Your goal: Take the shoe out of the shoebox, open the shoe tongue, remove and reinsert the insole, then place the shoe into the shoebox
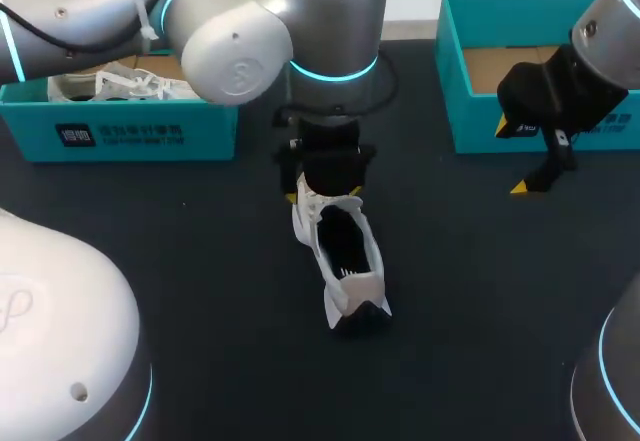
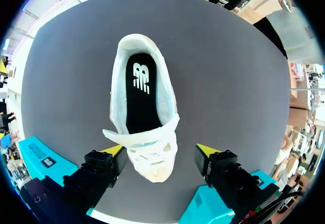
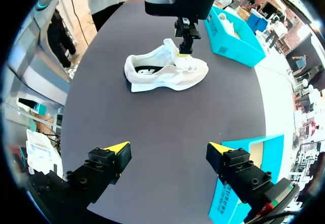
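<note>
**White shoe out on the surface, both pincers open**

White and low-cut, the shoe [image 1: 345, 261] lies on the dark surface [image 1: 180, 261] near its middle, outside both boxes, sole down. Its black insole [image 2: 138, 92] sits flat inside and shows through the wide opening. The tongue [image 2: 144, 135] is spread across the front of that opening.

The left pincer [image 2: 161, 150] hangs directly over the toe end. Its two yellow-tipped fingers [image 2: 114, 150] stand wide apart, one on each side of the toe, gripping nothing. One tip is very close to the edge of the tongue, and I cannot tell whether it touches.

The right pincer [image 3: 168, 148] is also spread open and holds nothing. It hovers over bare surface, well apart from the shoe and just in front of the right-hand teal shoebox [image 1: 450, 71], whose brown cardboard floor is visible.

A second teal shoebox [image 1: 130, 131] sits at the far left, with another white shoe [image 1: 120, 86] inside it.
</note>
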### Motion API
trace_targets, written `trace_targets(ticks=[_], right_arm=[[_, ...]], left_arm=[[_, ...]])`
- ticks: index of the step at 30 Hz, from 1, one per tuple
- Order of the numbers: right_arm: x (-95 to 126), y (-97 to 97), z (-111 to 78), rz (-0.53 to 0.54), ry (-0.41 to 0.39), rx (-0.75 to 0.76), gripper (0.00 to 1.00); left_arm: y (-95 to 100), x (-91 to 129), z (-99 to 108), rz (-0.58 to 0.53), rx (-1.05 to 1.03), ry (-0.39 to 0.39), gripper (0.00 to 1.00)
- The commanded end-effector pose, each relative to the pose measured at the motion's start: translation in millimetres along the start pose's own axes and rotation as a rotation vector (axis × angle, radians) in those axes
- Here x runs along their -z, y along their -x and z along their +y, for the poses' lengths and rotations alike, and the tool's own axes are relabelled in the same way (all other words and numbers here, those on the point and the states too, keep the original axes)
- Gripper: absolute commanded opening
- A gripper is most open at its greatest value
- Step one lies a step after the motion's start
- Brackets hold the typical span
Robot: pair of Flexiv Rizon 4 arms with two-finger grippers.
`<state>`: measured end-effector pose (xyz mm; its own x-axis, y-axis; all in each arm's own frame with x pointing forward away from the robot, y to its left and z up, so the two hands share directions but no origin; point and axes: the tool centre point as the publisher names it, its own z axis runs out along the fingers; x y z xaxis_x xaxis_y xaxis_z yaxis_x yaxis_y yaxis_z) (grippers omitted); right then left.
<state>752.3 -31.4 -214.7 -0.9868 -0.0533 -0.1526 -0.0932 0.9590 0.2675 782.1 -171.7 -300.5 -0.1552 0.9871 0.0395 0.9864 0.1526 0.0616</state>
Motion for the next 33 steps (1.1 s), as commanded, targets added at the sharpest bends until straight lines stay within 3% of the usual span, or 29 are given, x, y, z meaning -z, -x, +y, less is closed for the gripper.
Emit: trace_targets(ticks=[1, 6, 10, 11, 22, 25, 27, 33], right_arm=[[-0.8, -0.3, 0.2, -0.001, -0.001, 0.000, 1.00], [-0.8, -0.3, 0.2, -0.001, -0.001, 0.000, 1.00], [-0.8, -0.3, 0.2, -0.001, -0.001, 0.000, 1.00], [-0.8, -0.3, 0.2, -0.001, -0.001, 0.000, 1.00], [-0.8, -0.3, 0.2, -0.001, -0.001, 0.000, 1.00], [-0.8, -0.3, 0.2, -0.001, -0.001, 0.000, 1.00], [-0.8, -0.3, 0.2, -0.001, -0.001, 0.000, 1.00], [-0.8, -0.3, 0.2, -0.001, -0.001, 0.000, 1.00]], left_arm=[[0.8, -4.6, 1.7, -0.005, -0.002, -0.006, 0.84], [4.5, -4.7, 3.9, -0.025, 0.006, -0.002, 0.81], [6.2, -6.2, 6.8, -0.032, 0.015, -0.002, 0.63], [6.7, -6.2, 7.4, -0.034, 0.016, -0.002, 0.50], [5.0, -5.0, 18.8, -0.041, 0.059, 0.022, 0.44], [9.0, -6.2, 16.9, -0.038, 0.054, 0.024, 0.38], [11.7, -5.9, 14.4, -0.039, 0.046, 0.021, 0.26], [16.6, -7.5, 9.8, -0.040, 0.029, 0.007, 0.28]])
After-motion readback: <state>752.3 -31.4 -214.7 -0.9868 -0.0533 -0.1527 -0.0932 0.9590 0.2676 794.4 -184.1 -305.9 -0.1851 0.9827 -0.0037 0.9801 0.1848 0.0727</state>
